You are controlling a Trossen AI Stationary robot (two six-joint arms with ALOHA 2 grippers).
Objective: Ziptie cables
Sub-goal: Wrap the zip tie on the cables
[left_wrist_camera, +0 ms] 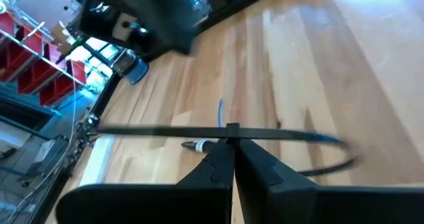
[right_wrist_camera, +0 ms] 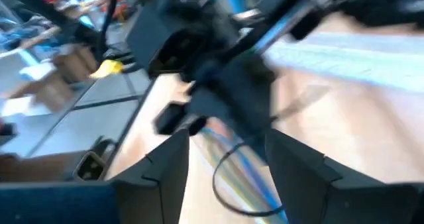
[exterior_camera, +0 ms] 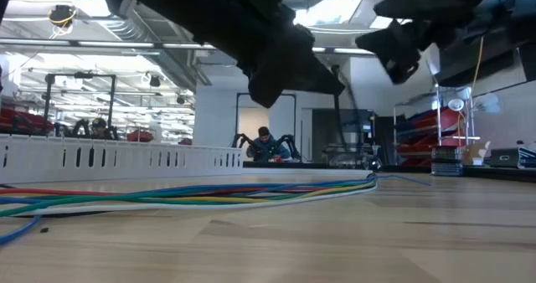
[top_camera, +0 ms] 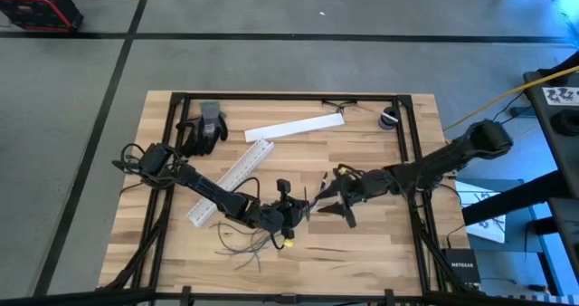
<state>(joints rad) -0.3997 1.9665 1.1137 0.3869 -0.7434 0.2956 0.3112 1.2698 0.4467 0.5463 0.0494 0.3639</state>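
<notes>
Work surface: light wooden slatted table (top_camera: 380, 243) on a dark frame, grey floor around it; I see a workshop with red bins beyond it in the low view.
Left gripper: left gripper (left_wrist_camera: 233, 159) sits near the table's middle front; its dark fingers (left_wrist_camera: 215, 174) are pressed together, pinching a thin black zip tie (left_wrist_camera: 165, 130) that runs crosswise past the tips.
Right gripper: right gripper (right_wrist_camera: 228, 164) faces the left one from just beside it; I read its fingers (right_wrist_camera: 169, 168) as spread apart with nothing between them.
Cables: bundle of thin, floppy coloured and dark wires (exterior_camera: 193, 195) lies flat on the wood, under and in front of the two grippers.
Other items: long white slotted plastic channel (top_camera: 231, 181) lies diagonally under the left arm; flat white strip (top_camera: 294, 128) and dark work glove (top_camera: 204, 132) lie toward the rear.
</notes>
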